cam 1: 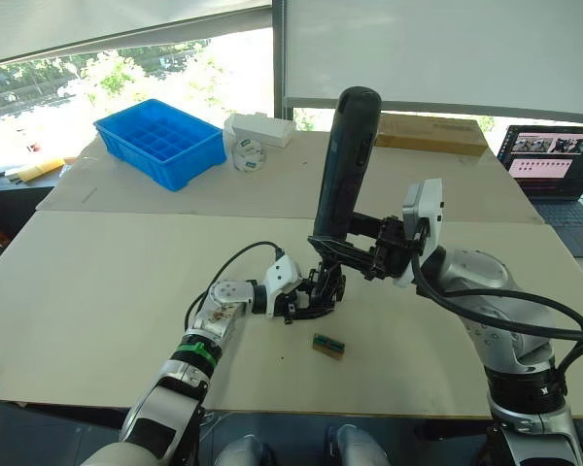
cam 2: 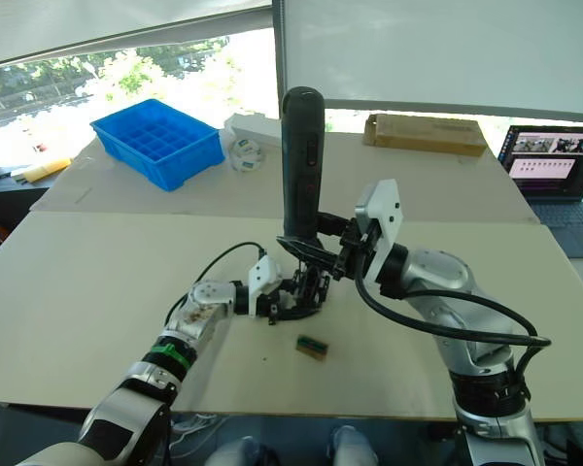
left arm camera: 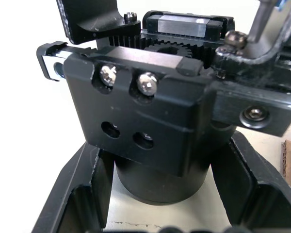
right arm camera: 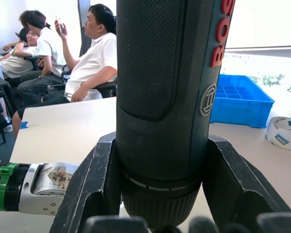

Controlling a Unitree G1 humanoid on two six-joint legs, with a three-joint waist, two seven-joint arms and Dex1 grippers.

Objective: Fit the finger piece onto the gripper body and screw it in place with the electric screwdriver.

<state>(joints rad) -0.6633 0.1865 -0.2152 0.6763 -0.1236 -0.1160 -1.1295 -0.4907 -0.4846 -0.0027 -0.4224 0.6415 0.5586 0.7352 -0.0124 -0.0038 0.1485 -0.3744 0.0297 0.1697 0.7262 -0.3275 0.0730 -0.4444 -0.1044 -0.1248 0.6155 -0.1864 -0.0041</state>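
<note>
Gripper body [left arm camera: 150, 121] on table [cam 1: 97, 291], near front edge, clamped between left end effector [cam 1: 306, 303] fingers [left arm camera: 77, 204]. Two screws [left arm camera: 142, 82] seated on its block, two holes below empty. Screwdriver [cam 1: 345, 160] near upright above body, clamped in right end effector [cam 1: 355, 254], bit [left arm camera: 258, 22] down at body's top. Green-tan block [cam 1: 328, 346] just beside, nearer front edge. Blue bin [cam 1: 161, 141] well back, left.

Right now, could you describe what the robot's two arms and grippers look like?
The left arm has a silver-white wrist with a bright green band, dark forearm segments and a black cable looping above it. The right arm is glossy grey-silver with thick black cables and a white camera block at the wrist. The left gripper and the right gripper each have two black, tapering fingers.
</note>
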